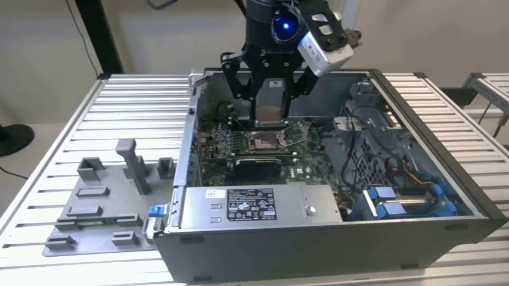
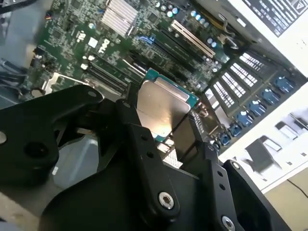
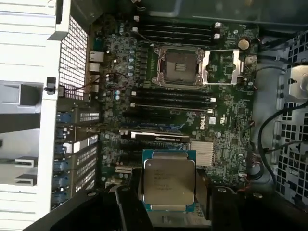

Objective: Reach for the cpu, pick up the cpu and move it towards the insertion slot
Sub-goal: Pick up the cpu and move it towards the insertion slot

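Note:
The cpu [image 3: 168, 180] is a flat square chip with a silvery top and a teal rim. My gripper [image 3: 169, 188] is shut on it, a black finger [image 3: 136, 190] pressing each side. In the second wrist view the cpu [image 2: 162, 107] hangs tilted above the green board between the black fingers [image 2: 130, 118]. The insertion slot [image 3: 179, 67] is a shiny metal-framed socket with a greyish centre and its lid swung open beside it. In the exterior view my gripper [image 1: 269, 118] holds the cpu [image 1: 269, 111] just above and slightly behind the insertion slot [image 1: 266, 141].
The open computer case [image 1: 445, 149] walls in the board on all sides. A power supply [image 1: 254, 205] lies along its front, and blue drive clips [image 1: 390, 202] and cables at the exterior view's right. A grey fixture plate [image 1: 104, 202] with blocks and posts sits outside.

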